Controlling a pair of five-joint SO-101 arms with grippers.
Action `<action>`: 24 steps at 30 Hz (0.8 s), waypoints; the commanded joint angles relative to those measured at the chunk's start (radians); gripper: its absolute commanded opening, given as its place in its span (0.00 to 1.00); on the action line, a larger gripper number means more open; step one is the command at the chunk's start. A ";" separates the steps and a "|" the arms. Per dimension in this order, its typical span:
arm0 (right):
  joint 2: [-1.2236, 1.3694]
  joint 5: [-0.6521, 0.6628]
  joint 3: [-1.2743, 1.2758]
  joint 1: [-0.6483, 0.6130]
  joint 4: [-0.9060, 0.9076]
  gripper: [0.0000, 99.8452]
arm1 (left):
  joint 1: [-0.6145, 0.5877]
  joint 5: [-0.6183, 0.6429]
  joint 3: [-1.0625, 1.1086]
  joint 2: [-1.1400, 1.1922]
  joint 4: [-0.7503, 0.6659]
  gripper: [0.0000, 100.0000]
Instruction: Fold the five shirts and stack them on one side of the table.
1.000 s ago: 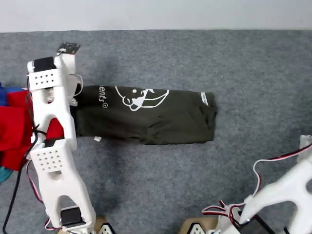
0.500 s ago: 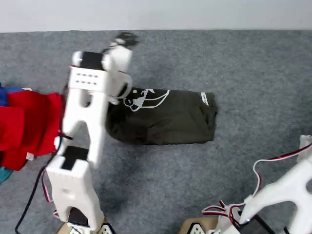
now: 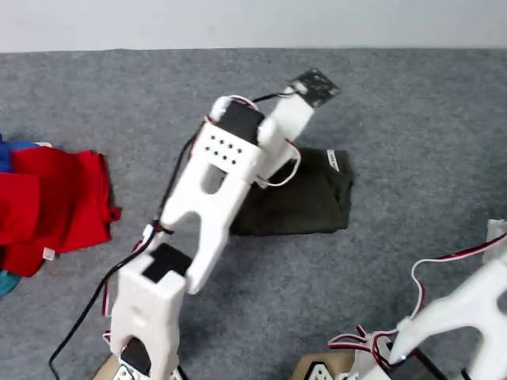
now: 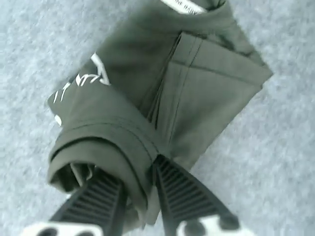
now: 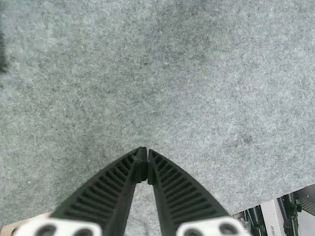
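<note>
I read the left gripper (image 4: 140,172) pinching a doubled fold of the olive shirt (image 4: 206,98), which lies midway across the grey mat (image 3: 396,103). The right gripper (image 5: 142,153) is pressed together over that mat, well apart.

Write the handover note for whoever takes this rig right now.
Left gripper: shut on a doubled edge of the dark green shirt, mid-table.
Right gripper: shut, empty, above bare grey mat.
Red heap lies at the table edge on the left arm's side, with blue cloth and teal cloth peeking out beside it.
Done: dark green shirt partly folded.
To do: lay the fold down, release, stack it. The heap looks unfolded; shirt count unclear.
</note>
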 commanded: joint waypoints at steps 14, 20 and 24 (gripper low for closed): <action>-0.027 0.009 -0.006 0.005 0.027 0.01 | 0.035 0.031 -0.183 0.051 0.012 0.00; -0.027 0.009 -0.002 0.004 0.025 0.01 | 0.095 0.032 -0.317 0.163 0.011 0.00; -0.031 0.009 0.035 0.004 0.024 0.01 | 0.115 0.032 -0.406 0.229 0.011 0.00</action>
